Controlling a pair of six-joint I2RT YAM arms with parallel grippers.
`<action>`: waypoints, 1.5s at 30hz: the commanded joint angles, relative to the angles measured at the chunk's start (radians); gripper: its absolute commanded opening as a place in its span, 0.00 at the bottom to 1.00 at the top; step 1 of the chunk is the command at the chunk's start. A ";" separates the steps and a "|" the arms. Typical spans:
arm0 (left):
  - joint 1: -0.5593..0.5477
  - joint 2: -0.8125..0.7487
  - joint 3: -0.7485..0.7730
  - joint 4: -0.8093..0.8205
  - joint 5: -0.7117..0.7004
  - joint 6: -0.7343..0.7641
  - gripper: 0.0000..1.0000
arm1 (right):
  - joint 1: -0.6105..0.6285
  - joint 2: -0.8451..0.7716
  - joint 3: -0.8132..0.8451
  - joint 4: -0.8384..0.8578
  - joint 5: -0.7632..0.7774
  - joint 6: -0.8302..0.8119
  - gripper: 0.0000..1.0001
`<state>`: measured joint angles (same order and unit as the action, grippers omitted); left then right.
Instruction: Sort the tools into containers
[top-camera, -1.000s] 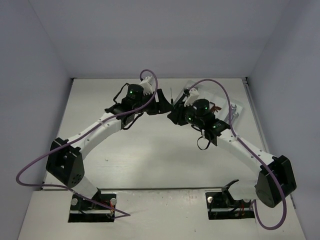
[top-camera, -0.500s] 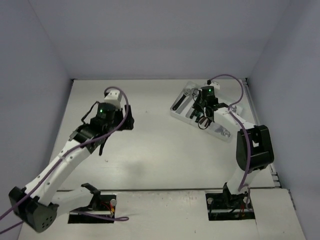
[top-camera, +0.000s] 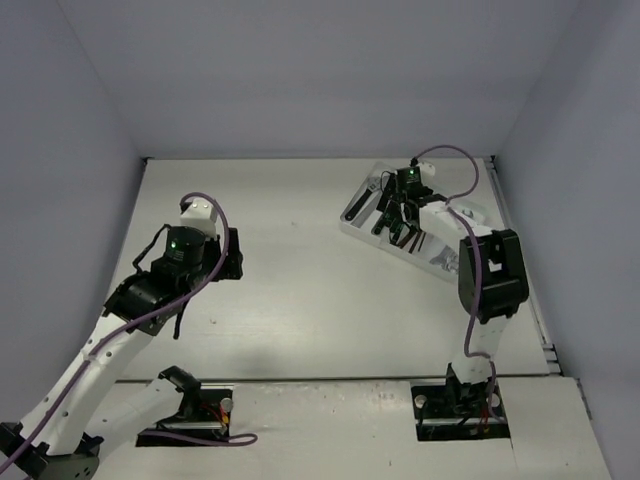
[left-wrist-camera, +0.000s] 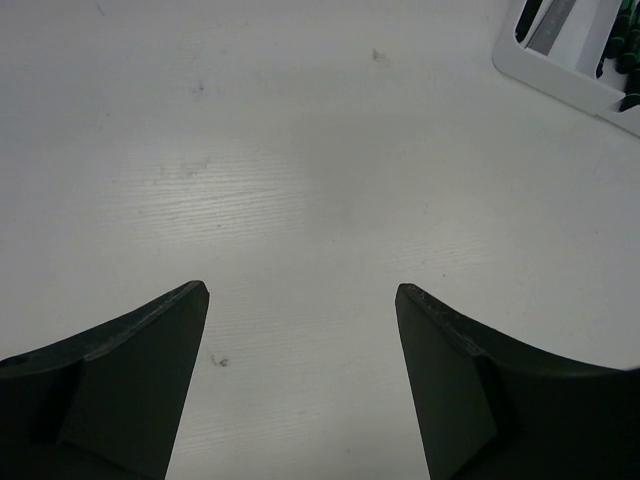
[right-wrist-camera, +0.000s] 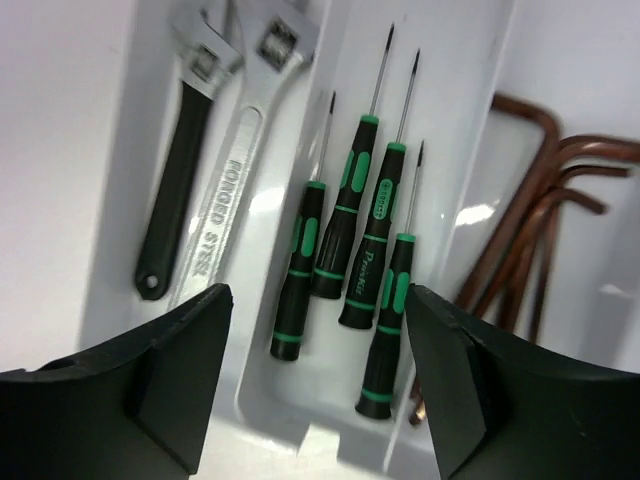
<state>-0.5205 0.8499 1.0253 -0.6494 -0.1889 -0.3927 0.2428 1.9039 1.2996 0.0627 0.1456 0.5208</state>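
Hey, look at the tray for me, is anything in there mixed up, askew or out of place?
Nothing stands out. In the tray, the two wrenches lie together in one compartment, the four screwdrivers side by side in the next, and the hex keys bunched in the one beyond. Each kind has its own compartment.

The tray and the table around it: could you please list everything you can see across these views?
table: one, white, beneath everything.
tray: one, translucent white, far right of the table, split into long compartments.
adjustable wrench: one, black handle and silver head, leftmost compartment in the right wrist view.
silver wrench: one, stamped FORGED STEEL, beside it in the same compartment.
screwdrivers: four, green and black, next compartment.
hex keys: several, reddish brown, the compartment after that; exact count unclear.
left tool: one, black, open and empty, over bare table.
right tool: one, black, open and empty, above the screwdrivers.
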 joint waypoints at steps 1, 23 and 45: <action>0.007 0.010 0.125 0.006 -0.036 0.045 0.74 | -0.004 -0.307 0.008 -0.010 0.067 -0.124 0.72; 0.017 -0.202 0.241 -0.216 -0.264 0.132 0.81 | -0.039 -1.605 -0.265 -0.384 0.287 -0.468 1.00; 0.017 -0.368 0.190 -0.374 -0.170 0.091 0.86 | -0.033 -1.534 -0.212 -0.443 0.355 -0.427 1.00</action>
<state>-0.5091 0.4702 1.2034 -1.0197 -0.3853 -0.2916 0.2043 0.3412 1.0527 -0.4293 0.5053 0.0741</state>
